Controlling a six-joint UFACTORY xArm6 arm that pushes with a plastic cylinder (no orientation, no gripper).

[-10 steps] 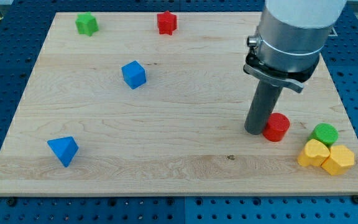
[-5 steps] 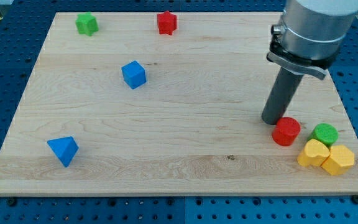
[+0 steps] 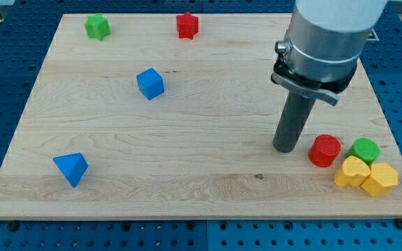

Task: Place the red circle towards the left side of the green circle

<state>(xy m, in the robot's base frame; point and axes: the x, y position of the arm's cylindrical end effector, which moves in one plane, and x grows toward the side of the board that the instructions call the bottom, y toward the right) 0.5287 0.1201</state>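
Red circle sits just left of the green circle, near the board's lower right.

Nearest, two yellow blocks point(image 3: 366, 176); behind them the green circle point(image 3: 365, 150) and the red circle point(image 3: 324, 150), a short, glossy cylinder. My tip point(image 3: 284, 148), a bare rod holding nothing, stands just to its left, apart.

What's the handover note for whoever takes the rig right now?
My tip: down on the board, just to the view's left of the red circle, small gap, not touching.
Red circle: sits to the view's left of the green circle, close beside it.
Green circle: at the view's right edge, against the two yellow blocks below it.
Done: red circle looks placed on the green circle's left side.
Left: probably nothing but pulling the tip clear; nudge closer only if a tighter fit is wanted.
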